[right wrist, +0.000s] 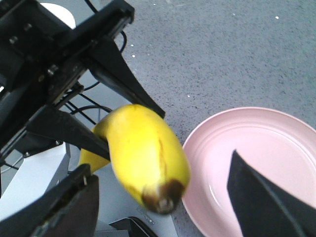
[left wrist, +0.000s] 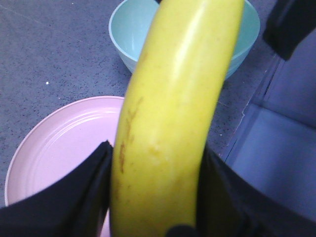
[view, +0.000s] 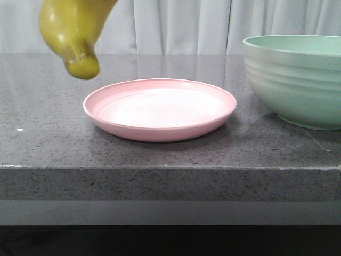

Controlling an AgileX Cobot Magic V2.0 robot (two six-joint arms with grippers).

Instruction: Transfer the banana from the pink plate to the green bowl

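The banana [left wrist: 168, 123] had a smooth, waxy yellow skin with a soft sheen along its ridge, a few faint brown scuffs, and a dull dark tip. The pink plate [view: 160, 109] looked like matt plastic, its face smooth but for faint moulded rings. The green bowl [view: 298, 80] looked like the same matt plastic, ribbed outside and smooth within. The bench [view: 53, 149] was dark grey speckled stone, polished enough to carry dim reflections. The left tool [left wrist: 153, 197] had matt black fingers [left wrist: 74, 197] of hard plastic or coated metal; which, could not be told.
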